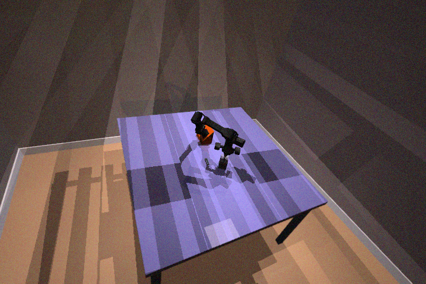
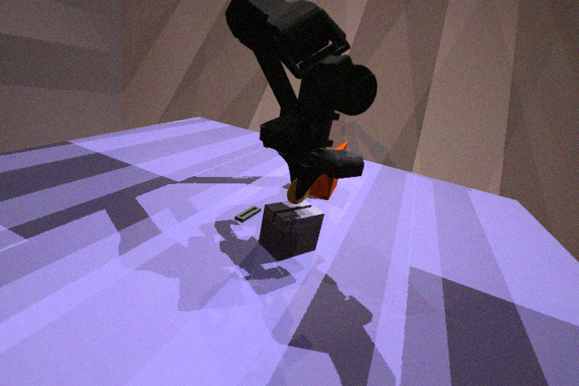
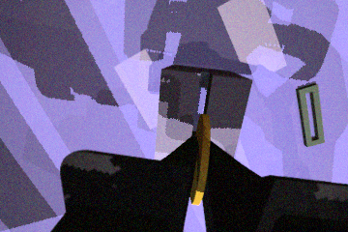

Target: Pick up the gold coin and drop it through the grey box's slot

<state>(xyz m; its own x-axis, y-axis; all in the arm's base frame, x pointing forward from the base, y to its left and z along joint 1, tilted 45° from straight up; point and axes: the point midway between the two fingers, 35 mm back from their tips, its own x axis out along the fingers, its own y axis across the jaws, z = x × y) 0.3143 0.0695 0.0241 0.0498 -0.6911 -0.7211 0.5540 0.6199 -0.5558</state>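
While downturned, end effector (image 2: 301,184) gripping coin (image 2: 295,193)

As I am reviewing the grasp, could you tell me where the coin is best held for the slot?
By its two flat faces, from above, as the hand does now: the coin hangs edge-on, its lower rim free above the slot in the grey box.

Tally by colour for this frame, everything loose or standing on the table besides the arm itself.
Gold: 1, the coin, gripped edge-on in the end effector above the box
Dark green: 1, the holder, with nothing in it
Grey: 1, the slotted box
Orange: 0, just the arm's own base
Total: 3
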